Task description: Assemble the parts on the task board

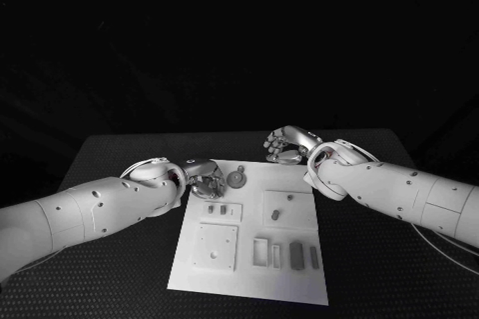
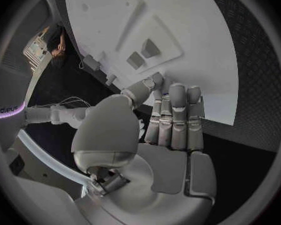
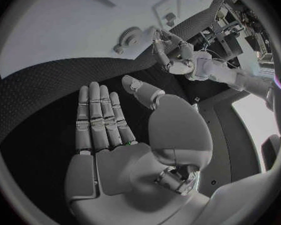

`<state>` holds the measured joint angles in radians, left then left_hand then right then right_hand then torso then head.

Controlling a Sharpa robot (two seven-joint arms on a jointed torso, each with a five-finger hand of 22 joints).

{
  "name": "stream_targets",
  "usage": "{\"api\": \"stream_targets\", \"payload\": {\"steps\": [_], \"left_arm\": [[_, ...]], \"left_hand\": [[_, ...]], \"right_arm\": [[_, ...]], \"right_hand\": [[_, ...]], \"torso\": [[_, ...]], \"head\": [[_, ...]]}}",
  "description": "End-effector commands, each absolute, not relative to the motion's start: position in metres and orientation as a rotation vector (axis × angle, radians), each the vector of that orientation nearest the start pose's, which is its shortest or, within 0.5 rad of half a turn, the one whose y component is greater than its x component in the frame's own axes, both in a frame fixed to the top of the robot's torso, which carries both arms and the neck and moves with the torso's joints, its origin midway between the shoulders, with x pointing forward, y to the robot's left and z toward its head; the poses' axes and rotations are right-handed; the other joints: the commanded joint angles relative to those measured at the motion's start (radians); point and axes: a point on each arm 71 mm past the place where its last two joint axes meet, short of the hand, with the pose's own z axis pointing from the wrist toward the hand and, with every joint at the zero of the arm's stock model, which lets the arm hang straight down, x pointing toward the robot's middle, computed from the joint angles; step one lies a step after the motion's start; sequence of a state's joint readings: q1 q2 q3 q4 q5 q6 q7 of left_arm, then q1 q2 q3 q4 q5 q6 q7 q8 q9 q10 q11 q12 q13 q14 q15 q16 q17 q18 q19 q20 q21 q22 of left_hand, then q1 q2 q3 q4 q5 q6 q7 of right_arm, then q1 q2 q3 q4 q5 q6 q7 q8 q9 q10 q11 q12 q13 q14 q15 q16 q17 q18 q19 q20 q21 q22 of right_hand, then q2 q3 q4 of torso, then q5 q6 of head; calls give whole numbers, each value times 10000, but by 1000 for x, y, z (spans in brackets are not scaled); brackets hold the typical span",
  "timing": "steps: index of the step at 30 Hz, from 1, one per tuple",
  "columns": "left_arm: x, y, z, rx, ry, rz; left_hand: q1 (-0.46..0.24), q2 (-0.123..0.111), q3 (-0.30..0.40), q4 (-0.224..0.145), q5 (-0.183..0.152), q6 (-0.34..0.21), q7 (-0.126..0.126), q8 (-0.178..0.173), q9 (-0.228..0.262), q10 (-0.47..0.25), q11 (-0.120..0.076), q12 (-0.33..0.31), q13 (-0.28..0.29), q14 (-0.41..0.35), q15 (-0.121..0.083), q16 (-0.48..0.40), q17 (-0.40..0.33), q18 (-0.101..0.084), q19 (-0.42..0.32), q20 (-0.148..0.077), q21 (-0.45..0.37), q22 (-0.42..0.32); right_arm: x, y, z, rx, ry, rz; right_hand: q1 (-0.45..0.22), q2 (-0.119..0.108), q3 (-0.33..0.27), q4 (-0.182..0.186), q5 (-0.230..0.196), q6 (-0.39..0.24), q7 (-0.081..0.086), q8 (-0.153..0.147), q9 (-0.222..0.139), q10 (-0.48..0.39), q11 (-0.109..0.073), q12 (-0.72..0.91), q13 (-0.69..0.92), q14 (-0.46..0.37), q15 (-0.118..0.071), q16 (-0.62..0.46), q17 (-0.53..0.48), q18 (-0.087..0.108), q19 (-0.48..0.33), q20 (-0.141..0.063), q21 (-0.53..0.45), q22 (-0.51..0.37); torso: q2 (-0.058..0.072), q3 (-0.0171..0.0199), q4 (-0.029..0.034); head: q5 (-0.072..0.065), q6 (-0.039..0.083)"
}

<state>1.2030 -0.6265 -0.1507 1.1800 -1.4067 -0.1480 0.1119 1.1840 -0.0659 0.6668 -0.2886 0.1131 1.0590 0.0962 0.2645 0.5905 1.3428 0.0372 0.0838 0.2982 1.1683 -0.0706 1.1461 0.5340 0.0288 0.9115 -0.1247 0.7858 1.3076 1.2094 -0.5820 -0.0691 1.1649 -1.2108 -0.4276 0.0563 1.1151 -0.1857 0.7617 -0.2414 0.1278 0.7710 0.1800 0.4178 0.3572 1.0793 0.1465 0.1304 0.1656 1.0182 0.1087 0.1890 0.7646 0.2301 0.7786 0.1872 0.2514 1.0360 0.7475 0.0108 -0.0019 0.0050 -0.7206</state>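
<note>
While flat, task board (image 1: pixel 250 263) lengthwise outward

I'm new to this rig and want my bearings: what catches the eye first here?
The white task board lies mid-table with grey parts in its recesses. The left hand sits at the board's far left corner beside a round gear-like part. The right hand hovers, fingers flat and empty, beyond the board's far edge.
</note>
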Motion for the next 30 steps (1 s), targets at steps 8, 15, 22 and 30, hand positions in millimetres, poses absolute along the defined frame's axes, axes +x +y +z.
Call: {"api": "stream_targets", "payload": {"steps": [8,15,22,30], "left_arm": [[517,174,-251,3496,18966,-7134],[518,174,-252,3422,18923,-7167],[517,172,-252,3374,19012,-7275],[512,167,-254,3519,19127,-7480]], "left_hand": [[-14,84,77,9,52,52,32,17,17,62,-5,11,6,2,-35,66,2,79,63,-468,68,198],[-12,89,80,6,53,56,30,20,18,68,-6,10,7,5,-36,70,3,81,64,-468,70,198],[-18,89,78,7,53,61,28,24,20,78,-8,10,9,9,-38,75,3,82,67,-468,73,198],[-24,83,74,3,63,72,23,31,23,98,-14,14,14,15,-42,81,2,84,70,-469,77,198]], "right_arm": [[544,-168,-201,223,15906,7697],[543,-167,-201,221,15902,7713],[544,-167,-201,223,15909,7720],[544,-167,-201,234,15922,7702]], "right_hand": [[23,-31,-75,14,30,-92,-8,50,-18,60,19,-71,-23,-12,24,-38,-26,-112,21,24,-43,18],[12,-36,-85,24,28,-93,-6,51,-21,63,20,-73,-30,-11,25,-37,-37,-110,24,28,-54,21],[8,-32,-89,33,35,-93,-6,54,-25,66,20,-75,-37,-9,25,-34,-46,-107,29,30,-63,24],[10,-32,-91,36,45,-94,-7,54,-28,68,19,-77,-43,-9,25,-33,-54,-104,32,30,-71,26]], "torso": [[4,5,-9],[0,9,1],[6,11,-15],[2,3,0]], "head": [[1,-33],[-18,-24],[-13,-33],[-28,-55]]}}
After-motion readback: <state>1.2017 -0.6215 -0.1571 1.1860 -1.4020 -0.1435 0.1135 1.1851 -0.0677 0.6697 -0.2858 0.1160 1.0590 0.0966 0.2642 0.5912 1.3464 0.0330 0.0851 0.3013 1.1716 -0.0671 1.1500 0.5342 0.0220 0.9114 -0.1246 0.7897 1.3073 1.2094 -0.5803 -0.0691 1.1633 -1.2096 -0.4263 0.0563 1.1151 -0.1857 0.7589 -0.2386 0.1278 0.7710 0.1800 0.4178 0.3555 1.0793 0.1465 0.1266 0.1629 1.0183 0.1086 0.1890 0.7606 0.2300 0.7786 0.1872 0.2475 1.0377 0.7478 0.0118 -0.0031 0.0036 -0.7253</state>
